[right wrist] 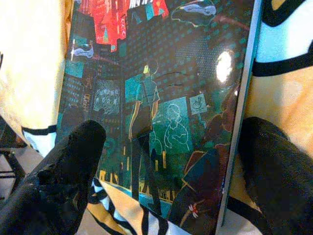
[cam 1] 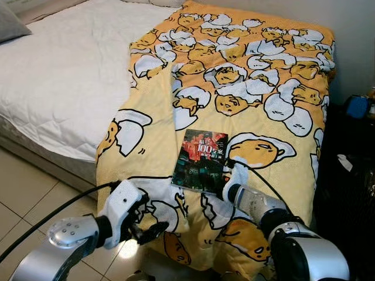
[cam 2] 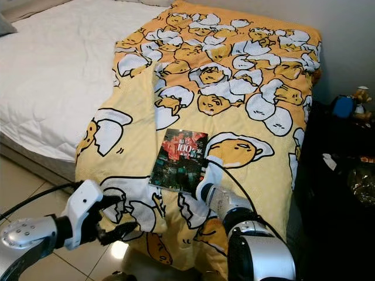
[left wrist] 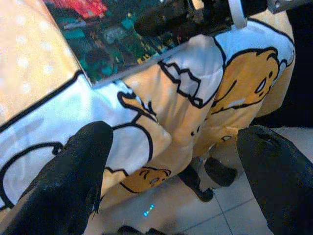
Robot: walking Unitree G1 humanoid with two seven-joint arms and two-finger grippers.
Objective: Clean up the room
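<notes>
A book (cam 1: pixel 201 161) with a dark teal and red cover lies flat on the yellow egg-print blanket (cam 1: pixel 246 76), near the foot of the bed. My right gripper (right wrist: pixel 173 139) is open at the book's near corner. One of its fingers (right wrist: pixel 68 176) is over the cover and the other is past the book's edge, over the blanket. My left gripper (cam 1: pixel 149 219) is open and holds nothing. It hovers left of the book, beside the blanket's hanging front edge (left wrist: pixel 146 147).
The white mattress (cam 1: pixel 64 70) lies bare to the left, with a grey pillow (cam 1: pixel 9 23) at its far corner. Tiled floor (cam 1: pixel 23 193) runs below the bed. A dark stand with a blue object (cam 1: pixel 355 106) stands at the right, close to the bed.
</notes>
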